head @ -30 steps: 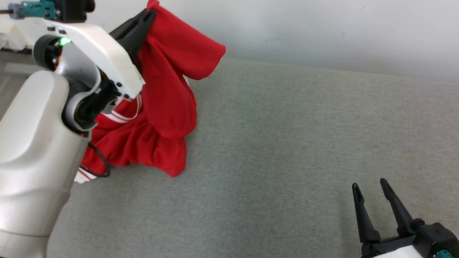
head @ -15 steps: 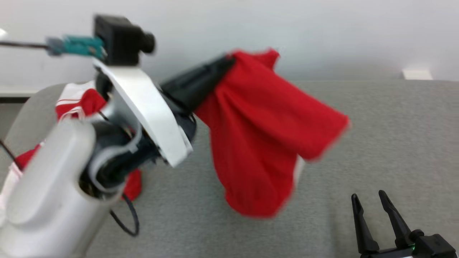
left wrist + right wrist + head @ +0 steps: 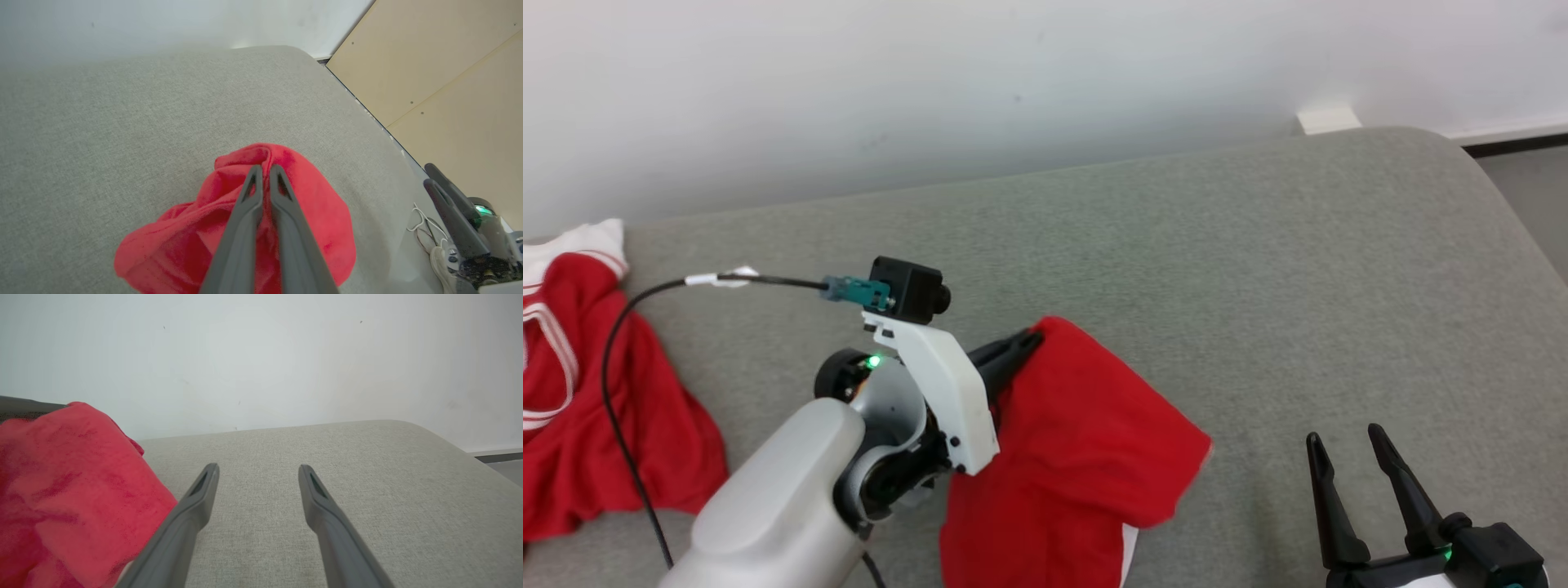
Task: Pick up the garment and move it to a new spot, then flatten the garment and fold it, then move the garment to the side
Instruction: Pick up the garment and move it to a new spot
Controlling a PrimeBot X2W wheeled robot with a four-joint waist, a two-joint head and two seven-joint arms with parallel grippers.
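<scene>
**Left gripper pinches red garment above grey cushion**

Nearest the head camera, at lower right, the right gripper has its fingers spread, as it did a second ago. To its left, the left gripper has its fingers pressed together on a fold of the red garment, the same pinch as in both earlier frames. The garment hangs over the middle of the grey cushion, and its lower end runs off the bottom edge. Whether it touches the cushion cannot be told.

Half a second ago the picture was blurred and the garment showed high against the wall. Now it is sharp, and the camera has swung to bring in the cushion's rounded right end. Farther left, another red cloth with white trim lies on the cushion, well apart from the garment. A black cable passes in front of it.

The left wrist view looks along the closed fingers into the bunched garment. It adds a tan panel past the cushion's edge and the right gripper. The right wrist view shows the right gripper spread over bare cushion, with the garment at its left.
</scene>
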